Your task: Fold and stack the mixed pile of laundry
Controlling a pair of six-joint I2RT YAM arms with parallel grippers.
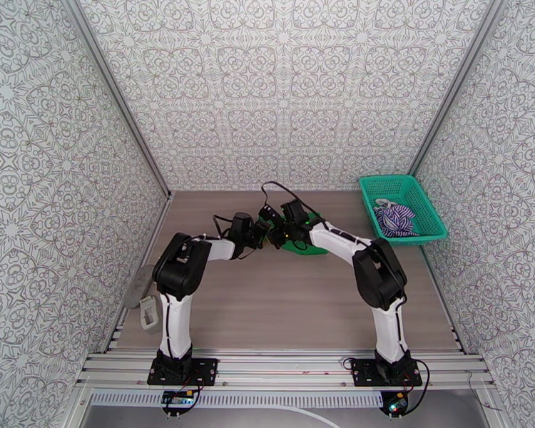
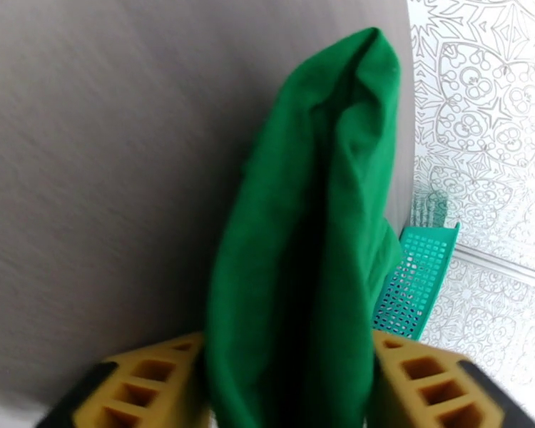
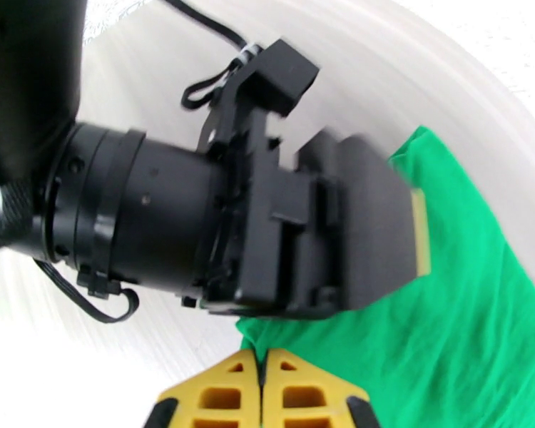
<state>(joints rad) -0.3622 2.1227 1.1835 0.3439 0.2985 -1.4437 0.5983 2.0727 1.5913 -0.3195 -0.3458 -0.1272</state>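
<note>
At mid-table, both arms grip the green cloth, apparently to spread it for folding. The left gripper clamps a thick fold and the right gripper pinches a corner, fingers together. Beyond, the striped shirt waits in the teal basket.

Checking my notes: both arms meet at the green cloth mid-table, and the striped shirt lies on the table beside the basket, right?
Not quite: the striped shirt lies inside the teal basket, not beside it, as the top external view shows. The arms do meet at the green cloth mid-table.
</note>
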